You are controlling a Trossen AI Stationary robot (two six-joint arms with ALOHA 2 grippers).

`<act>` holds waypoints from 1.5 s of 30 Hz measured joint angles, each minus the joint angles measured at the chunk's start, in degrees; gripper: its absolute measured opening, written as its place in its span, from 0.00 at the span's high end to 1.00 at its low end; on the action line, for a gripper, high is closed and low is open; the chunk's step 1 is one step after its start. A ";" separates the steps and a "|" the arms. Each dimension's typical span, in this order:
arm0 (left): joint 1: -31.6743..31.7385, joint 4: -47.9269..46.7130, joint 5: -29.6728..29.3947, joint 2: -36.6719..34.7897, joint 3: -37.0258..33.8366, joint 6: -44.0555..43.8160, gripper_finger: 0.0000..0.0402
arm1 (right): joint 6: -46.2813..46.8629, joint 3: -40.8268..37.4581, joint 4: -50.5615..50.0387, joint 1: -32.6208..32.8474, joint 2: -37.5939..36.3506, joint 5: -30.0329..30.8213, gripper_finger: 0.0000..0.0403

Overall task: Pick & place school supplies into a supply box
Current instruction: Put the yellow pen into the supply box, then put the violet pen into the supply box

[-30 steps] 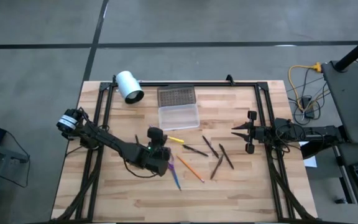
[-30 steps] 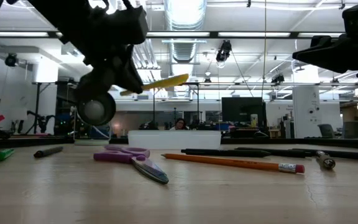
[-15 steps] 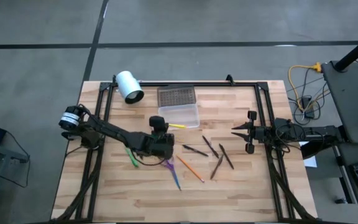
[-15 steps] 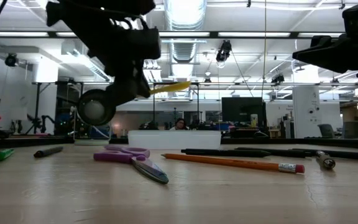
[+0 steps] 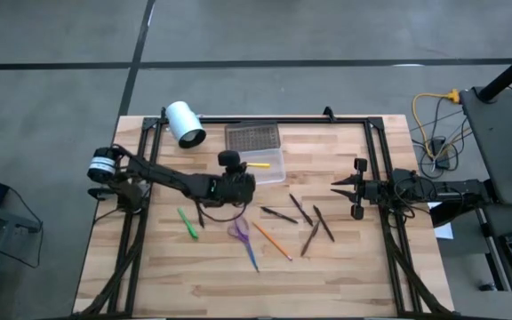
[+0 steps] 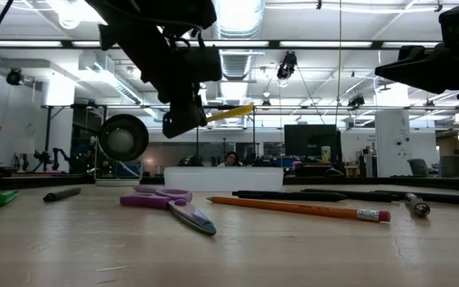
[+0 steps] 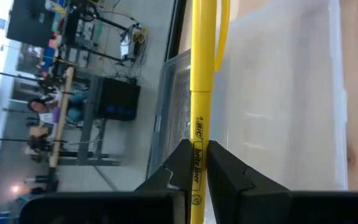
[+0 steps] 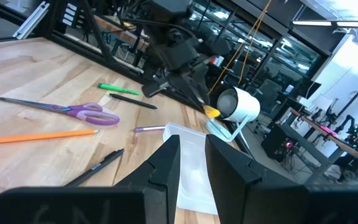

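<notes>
The yellow pen (image 5: 258, 164) now hangs over the open supply box (image 5: 256, 166), carried up the table from beside the scissors (image 5: 239, 231), where it was a second ago. The left gripper (image 5: 241, 180) is clamped on the pen's barrel, which passes between its fingers (image 7: 182, 163) in the left wrist view and points out over the box's clear tray. In the low view the pen (image 6: 228, 112) sits well above the table, tilted slightly. The box lies near the table's far edge (image 5: 265, 120), its dotted lid (image 5: 252, 137) touching it on the far side and the white cylinder (image 5: 185, 123) off to the left.

With the left arm moved on, the green pen (image 5: 188, 222) and scissors lie uncovered. The orange pencil (image 5: 272, 240) and dark pens (image 5: 313, 224) are scattered mid-table, with bare wood toward the near edge.

The right gripper (image 5: 338, 188) has not moved, hovering at the right side, fingers (image 8: 166, 163) a little apart and empty.
</notes>
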 joint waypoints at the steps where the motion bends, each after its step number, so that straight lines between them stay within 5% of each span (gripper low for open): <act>1: 0.58 0.75 0.87 0.02 0.00 0.13 0.96 | 0.00 0.00 0.00 0.00 0.00 -0.02 0.83; 45: 3.19 4.87 3.61 0.37 0.37 2.11 0.89 | 0.00 0.00 0.00 0.00 0.02 -0.02 0.83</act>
